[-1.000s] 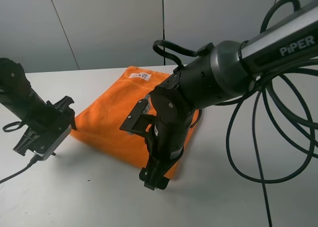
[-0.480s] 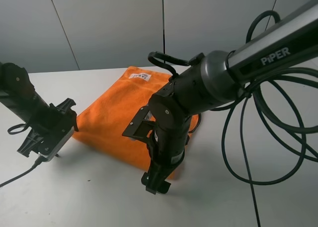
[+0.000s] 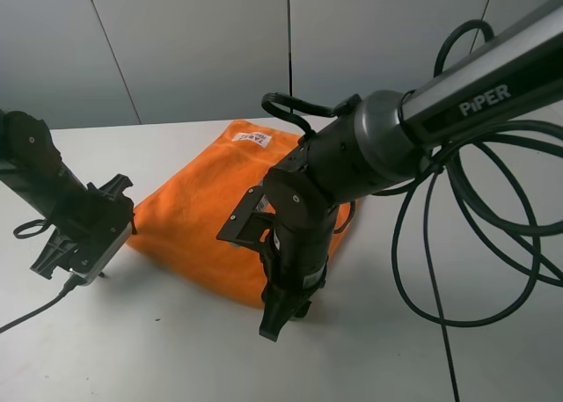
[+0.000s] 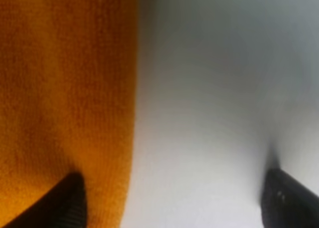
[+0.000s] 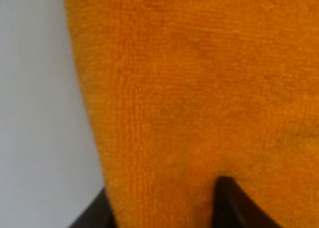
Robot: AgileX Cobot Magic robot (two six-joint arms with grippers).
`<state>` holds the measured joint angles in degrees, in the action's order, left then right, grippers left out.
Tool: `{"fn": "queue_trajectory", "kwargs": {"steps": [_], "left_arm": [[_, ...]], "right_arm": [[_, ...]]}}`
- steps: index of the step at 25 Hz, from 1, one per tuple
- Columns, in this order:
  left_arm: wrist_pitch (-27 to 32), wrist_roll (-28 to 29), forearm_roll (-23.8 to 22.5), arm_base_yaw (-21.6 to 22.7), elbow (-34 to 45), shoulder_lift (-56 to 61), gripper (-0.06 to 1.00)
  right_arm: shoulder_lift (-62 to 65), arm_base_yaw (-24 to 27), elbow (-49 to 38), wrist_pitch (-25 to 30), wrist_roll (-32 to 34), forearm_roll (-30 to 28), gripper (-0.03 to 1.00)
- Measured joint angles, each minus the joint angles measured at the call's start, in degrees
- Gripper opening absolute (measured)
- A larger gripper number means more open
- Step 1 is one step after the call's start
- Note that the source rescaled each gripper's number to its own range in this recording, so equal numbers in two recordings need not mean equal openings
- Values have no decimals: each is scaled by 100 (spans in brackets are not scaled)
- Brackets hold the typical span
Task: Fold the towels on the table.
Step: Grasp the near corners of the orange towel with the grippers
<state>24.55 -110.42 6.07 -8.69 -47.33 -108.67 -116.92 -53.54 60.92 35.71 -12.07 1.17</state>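
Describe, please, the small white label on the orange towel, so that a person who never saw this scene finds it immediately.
On the large white table lies one orange towel. Go to its far edge, nearest the grey wall. There sits the label: a small white printed patch, the only spot on the cloth that is not orange.

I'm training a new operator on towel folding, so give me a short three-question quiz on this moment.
1. True or false: the towel lies on the table with its white label at the far edge.
2. The left gripper has its fingers: A) both over towel; B) one over towel, one over table; C) both over table.
3. Fill in: the towel between the fingers of the right gripper is coloured ____.
Key: 1 true; 2 B; 3 orange.
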Motion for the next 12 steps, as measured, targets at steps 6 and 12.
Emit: {"fn": "queue_trajectory", "kwargs": {"steps": [6, 12], "left_arm": [[-327, 595, 13, 0, -12, -131, 18], [-381, 670, 178, 0, -46, -229, 0]], "right_arm": [[0, 0, 0, 0, 0, 11, 0], [-9, 0, 0, 32, 0, 48, 0]]}}
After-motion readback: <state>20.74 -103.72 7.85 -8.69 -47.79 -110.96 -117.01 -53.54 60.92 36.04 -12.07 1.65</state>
